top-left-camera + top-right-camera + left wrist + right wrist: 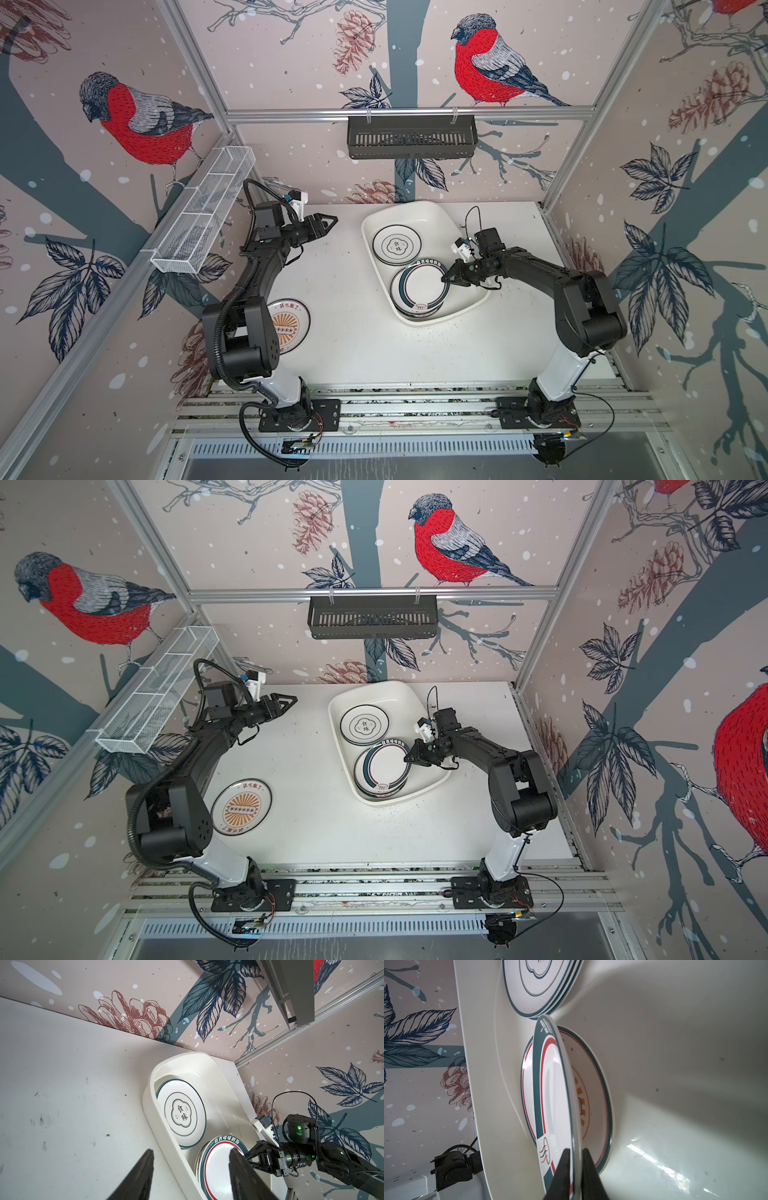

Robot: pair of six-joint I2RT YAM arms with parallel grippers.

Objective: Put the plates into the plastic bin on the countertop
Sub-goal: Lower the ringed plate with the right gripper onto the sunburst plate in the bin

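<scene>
1. White speckled table [353,353] carries the bin [432,210], which sits within easy reach of the right claw [444,277].
2. Right claw is nipped almost closed on the rim of a banded plate [419,286], one finger on each face. An edge pinch suits so thin a dish.
3. That plate hangs tilted inside the bin, over a sunburst plate [593,1084] just beneath the claw. Let go, it would probably settle flat on top.
4. Beyond the right claw, the emblem stack [397,245] fills the bin's other end, leaving this end for a second stack.
5. Left claw [330,225] is half open and empty above bare table, well apart from the bin. One last plate [291,324] lies on the table behind it, beside its arm, and is likely its next job.
</scene>
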